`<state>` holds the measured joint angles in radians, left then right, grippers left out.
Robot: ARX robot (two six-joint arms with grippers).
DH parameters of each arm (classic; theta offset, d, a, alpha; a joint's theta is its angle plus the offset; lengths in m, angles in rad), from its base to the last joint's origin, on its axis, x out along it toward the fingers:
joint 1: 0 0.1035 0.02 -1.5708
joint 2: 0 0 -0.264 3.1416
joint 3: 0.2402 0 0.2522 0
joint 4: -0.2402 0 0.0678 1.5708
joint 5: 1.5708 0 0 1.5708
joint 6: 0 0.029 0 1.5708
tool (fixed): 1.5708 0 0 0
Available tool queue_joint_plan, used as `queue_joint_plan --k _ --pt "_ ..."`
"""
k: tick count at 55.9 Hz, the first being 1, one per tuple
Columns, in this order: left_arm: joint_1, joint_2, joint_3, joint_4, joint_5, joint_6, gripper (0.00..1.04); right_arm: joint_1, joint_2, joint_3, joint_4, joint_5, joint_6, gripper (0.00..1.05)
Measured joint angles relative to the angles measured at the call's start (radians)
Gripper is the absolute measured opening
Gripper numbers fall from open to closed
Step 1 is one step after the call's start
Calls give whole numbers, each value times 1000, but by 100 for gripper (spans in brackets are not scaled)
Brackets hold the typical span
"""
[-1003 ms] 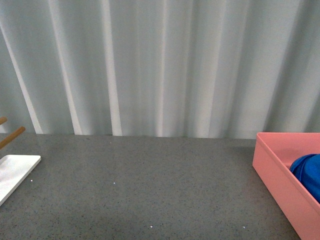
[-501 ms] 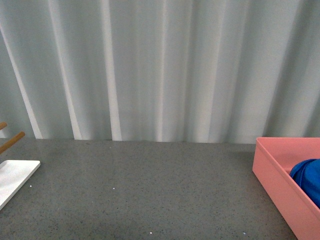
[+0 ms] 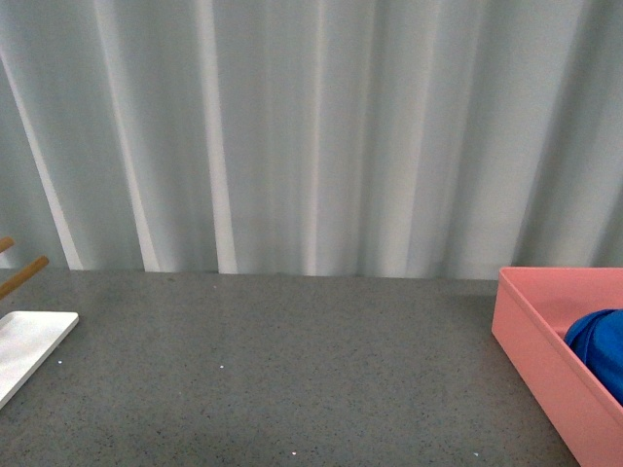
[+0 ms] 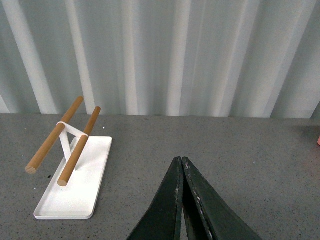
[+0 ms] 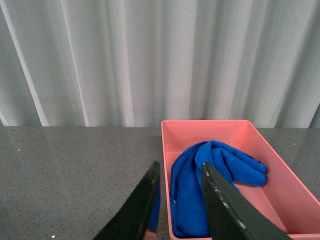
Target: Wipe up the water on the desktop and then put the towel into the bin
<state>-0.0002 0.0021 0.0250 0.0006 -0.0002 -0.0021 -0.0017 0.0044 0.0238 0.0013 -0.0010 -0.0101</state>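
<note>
The blue towel point(image 5: 215, 170) lies crumpled inside the salmon-pink bin point(image 5: 280, 165) on the dark speckled desktop point(image 5: 75, 170). In the front view the bin point(image 3: 540, 360) stands at the right edge with the towel point(image 3: 599, 345) showing in it. My right gripper point(image 5: 181, 166) is open and empty, above the bin's near end, apart from the towel. My left gripper point(image 4: 181, 160) is shut and empty over the bare desktop point(image 4: 250, 150). Neither gripper shows in the front view.
A flat white board point(image 4: 75, 185) carrying a rack of two wooden rods point(image 4: 67, 140) stands on the left of the desktop; its corner shows in the front view point(image 3: 29, 345). A pale curtain point(image 3: 311, 126) hangs behind the table.
The front view shifted slightly upward between two seconds ago and one second ago. The towel and bin stay where they were.
</note>
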Motion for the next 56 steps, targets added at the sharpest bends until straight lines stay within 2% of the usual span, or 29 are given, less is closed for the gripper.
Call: queue_joint_plan --k 3,12,17,44,56 --pt "0 0 0 0 0 0 4 0 0 0 0 0 0 37" --pt "0 0 0 0 0 0 4 0 0 0 0 0 0 80" --pt "0 0 0 0 0 0 4 0 0 0 0 0 0 99" --pt "0 0 0 0 0 -1 5 0 0 0 0 0 1 98" --pt "0 0 0 0 0 0 43 0 0 0 0 0 1 98"
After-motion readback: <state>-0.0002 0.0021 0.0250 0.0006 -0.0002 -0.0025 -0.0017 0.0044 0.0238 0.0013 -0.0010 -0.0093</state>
